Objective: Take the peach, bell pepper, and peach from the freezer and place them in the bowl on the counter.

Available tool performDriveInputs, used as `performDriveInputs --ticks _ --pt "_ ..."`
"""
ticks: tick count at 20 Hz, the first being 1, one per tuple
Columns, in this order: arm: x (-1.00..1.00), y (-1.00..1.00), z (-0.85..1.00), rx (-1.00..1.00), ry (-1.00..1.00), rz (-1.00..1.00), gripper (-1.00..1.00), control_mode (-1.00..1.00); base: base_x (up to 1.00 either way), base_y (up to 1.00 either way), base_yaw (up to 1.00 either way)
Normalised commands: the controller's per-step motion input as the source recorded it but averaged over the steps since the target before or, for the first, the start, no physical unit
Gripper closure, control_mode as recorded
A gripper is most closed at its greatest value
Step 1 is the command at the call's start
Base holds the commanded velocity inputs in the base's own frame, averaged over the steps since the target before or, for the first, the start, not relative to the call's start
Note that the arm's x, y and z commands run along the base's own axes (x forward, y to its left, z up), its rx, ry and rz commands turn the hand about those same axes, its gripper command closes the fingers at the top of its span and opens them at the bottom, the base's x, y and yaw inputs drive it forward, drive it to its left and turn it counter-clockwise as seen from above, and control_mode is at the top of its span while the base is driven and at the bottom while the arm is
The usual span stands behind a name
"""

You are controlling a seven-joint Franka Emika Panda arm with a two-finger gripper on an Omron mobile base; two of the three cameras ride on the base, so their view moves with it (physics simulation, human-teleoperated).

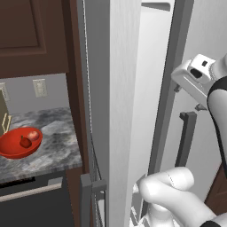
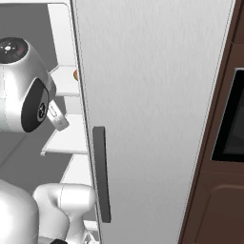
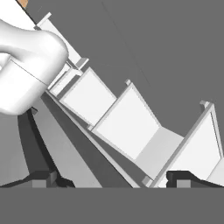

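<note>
Fingers spread wide, empty, by white freezer shelves; red bowl sits on marbled counter.

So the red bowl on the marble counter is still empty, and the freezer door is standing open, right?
Not quite. The bowl is not empty: the left base view shows a pale pinkish peach and a darker red bell pepper already in it. The rest holds: the bowl sits on the marbled counter, and the freezer stands open, its white shelves showing in the right base view.
</note>
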Motion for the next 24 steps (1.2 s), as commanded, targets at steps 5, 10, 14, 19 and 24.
performDriveInputs --ticks 5,10,14,19,24 --pt "0.64 0.07 0.16 0.02 0.0 0.0 -1.0 -1.0 0.0 0.0 0.0" --pt "0.58 0.29 0.24 0.01 0.0 0.0 -1.0 -1.0 0.0 0.0 0.0" --pt "0.53 0.28 0.23 0.0 0.0 0.0 -1.0 -1.0 0.0 0.0 0.0" --pt "0.51 0.07 0.03 0.0 0.0 -0.05 -1.0 -1.0 0.0 0.0 0.0" --pt "0.41 0.08 0.0 0.0 -0.01 -0.12 -1.0 -1.0 0.0 0.0 0.0"
